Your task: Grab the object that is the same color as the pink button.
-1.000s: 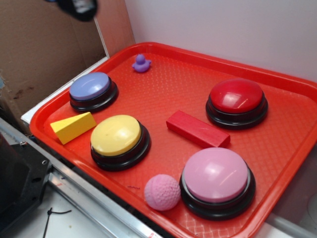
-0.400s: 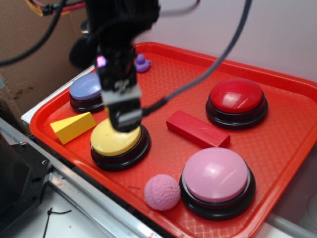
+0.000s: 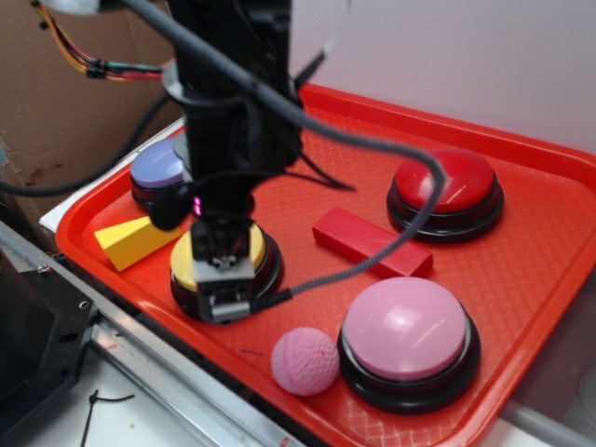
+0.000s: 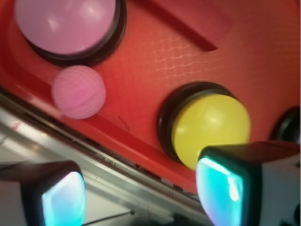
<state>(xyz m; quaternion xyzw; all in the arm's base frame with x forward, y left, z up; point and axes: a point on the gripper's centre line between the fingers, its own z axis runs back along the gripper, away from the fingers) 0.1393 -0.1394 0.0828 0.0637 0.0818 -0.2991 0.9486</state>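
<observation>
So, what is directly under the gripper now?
Under the gripper sits the yellow button on the red tray. The arm hides part of its dome in the exterior view.

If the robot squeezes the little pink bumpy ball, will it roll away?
It might. The pink ball is round and sits loose on the tray, so an off-centre pinch would probably make it roll. Its bumpy surface should help the fingers grip. It rests near the pink button and the tray's front rim, which could stop it going far.

No readable text or labels, as far as visible.
</observation>
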